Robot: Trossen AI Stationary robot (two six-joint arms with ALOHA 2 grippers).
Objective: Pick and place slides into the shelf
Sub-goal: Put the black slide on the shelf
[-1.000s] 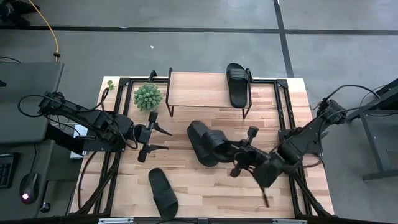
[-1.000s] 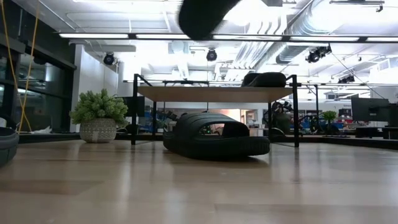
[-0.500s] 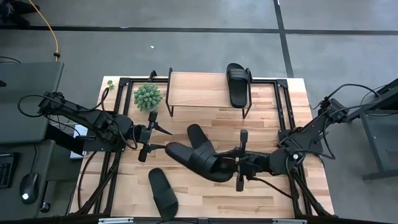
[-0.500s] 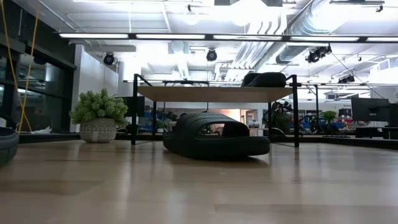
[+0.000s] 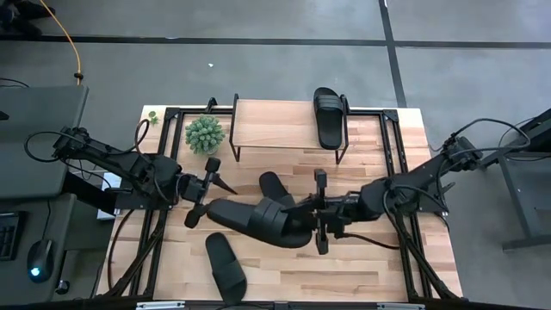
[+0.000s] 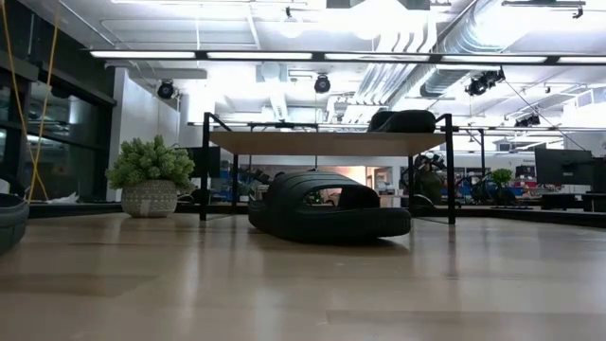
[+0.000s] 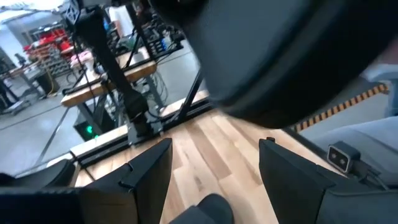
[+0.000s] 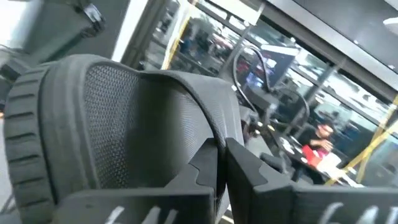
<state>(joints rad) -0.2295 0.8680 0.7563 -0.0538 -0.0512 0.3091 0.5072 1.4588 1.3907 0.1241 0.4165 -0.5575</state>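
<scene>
Holding a black slide (image 5: 258, 220) by the strap, the right gripper (image 5: 312, 212) carries it above the tabletop, just in front of the shelf (image 5: 284, 125) and a little to its left half. In the right wrist view its fingers (image 8: 236, 168) are pinched nearly together on the ribbed strap (image 8: 124, 124), so the grip looks firm; carrying the sandal by the strap probably leaves the sole free to slide flat onto the rack.

The left gripper (image 5: 208, 191) sits just left of the carried slide, in front of the shelf's left end, its fingers (image 7: 149, 174) partly open and empty. It points toward the sandal's heel, so I judge it may be placed to steady or receive it, though that is not certain.

One slide (image 5: 329, 116) already lies across the right end of the shelf. Another (image 5: 274, 188) lies on the table directly in front of the shelf, partly under the carried one, and a fourth (image 5: 225, 267) lies nearer the table's front edge. A small potted plant (image 5: 204, 134) stands just left of the shelf, close to the left arm's path.

No brand, label or readable writing shows on the slides or the shelf.
</scene>
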